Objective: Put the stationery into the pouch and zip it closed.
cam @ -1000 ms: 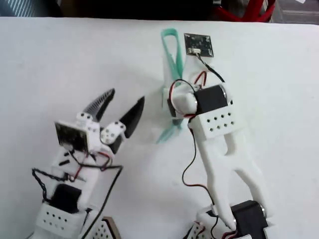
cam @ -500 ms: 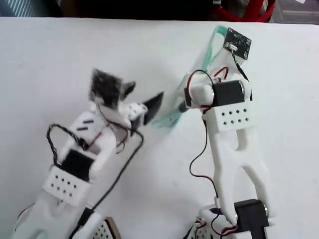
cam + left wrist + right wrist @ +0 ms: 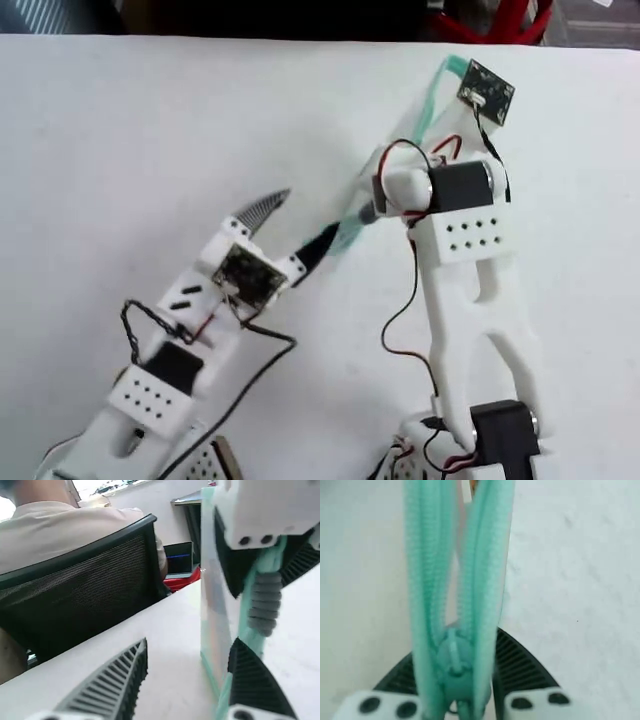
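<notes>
Pouch (image 3: pixel 432 100) is standing on edge mid-table, zipper open, right gripper (image 3: pixel 457 680) clamping its slider end. Left gripper (image 3: pixel 305 215), jaws apart, is swinging in, one finger possibly touching; zipping is probably nearing.

We take this for an office: a mesh desk chair (image 3: pixel 85 595) and a lit screen (image 3: pixel 178 560) stand beyond our white table (image 3: pixel 150 130).
</notes>
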Tool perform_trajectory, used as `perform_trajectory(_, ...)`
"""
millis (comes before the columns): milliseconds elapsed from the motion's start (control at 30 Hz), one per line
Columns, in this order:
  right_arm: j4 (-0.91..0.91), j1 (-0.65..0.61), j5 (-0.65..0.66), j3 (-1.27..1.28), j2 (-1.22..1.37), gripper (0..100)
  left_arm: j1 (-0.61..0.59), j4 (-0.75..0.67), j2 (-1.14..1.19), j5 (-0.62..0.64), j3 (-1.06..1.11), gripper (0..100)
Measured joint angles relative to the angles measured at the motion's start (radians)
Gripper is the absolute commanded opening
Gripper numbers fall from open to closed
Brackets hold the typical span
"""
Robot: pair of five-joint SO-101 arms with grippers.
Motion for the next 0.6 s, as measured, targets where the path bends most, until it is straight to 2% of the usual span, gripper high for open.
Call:
perform_trajectory(167,0.015,0.000,0.021,0.000,0.000,1.8,-0.080,-0.146,0.181,0.000,-0.057,26)
perform_trajectory(367,0.015,-0.006,0.021,-0.020,0.000,1.8,0.005,-0.184,0.479,-0.002,-0.152,26)
perform_trajectory(467,0.017,-0.006,0.021,-0.028,0.000,1.8,0.026,-0.209,0.489,-0.002,-0.153,26)
perform_trajectory(600,0.017,-0.011,0.021,-0.028,0.000,1.8,0.089,-0.215,0.365,-0.002,-0.058,26)
